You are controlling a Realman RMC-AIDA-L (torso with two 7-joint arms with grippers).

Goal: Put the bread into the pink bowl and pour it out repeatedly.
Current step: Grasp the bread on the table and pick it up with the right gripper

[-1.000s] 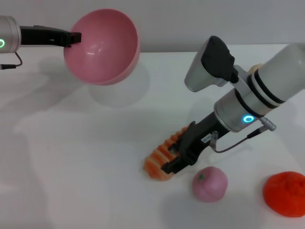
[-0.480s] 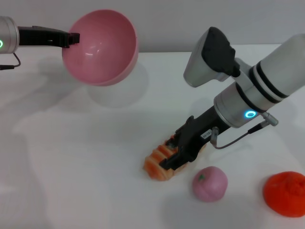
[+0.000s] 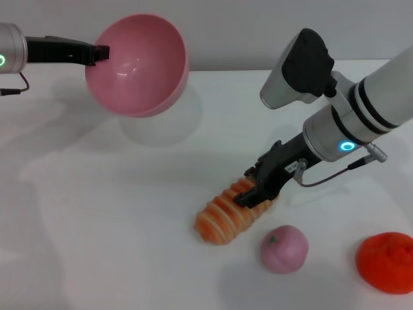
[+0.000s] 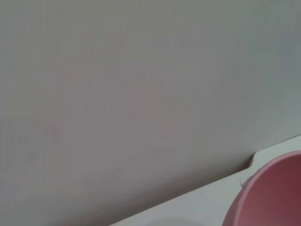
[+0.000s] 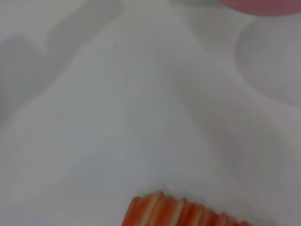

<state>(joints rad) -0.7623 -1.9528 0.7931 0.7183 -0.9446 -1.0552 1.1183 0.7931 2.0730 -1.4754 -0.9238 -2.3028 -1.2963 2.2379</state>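
Head view gives me the whole layout: my left gripper (image 3: 97, 53) has its fingers closed on the rim of the round, glossy pink plastic bowl (image 3: 137, 64), held tipped and clear of the white table (image 3: 103, 219) at about ten o'clock. The elongated ridged orange-and-cream toy loaf (image 3: 229, 214) lies on the table at roughly five o'clock from the bowl, well apart from it.

What changed: a second ago my right gripper (image 3: 253, 192) sat low over the loaf's near half; now it has drawn back toward one o'clock and reaches only the far end, leaving most ridges exposed. Those fingers are parted, not pinching the end. I judge the loaf is not yet lifted, so loading the bowl is pending.

A small pink peach-like ball (image 3: 284, 248) and an orange crinkled fruit (image 3: 387, 261) sit at the loaf's four o'clock.

Right wrist view shows only a striped loaf end, bare table and an edge of the pink bowl, no fingers; left wrist view catches just a slice of bowl rim against the wall.
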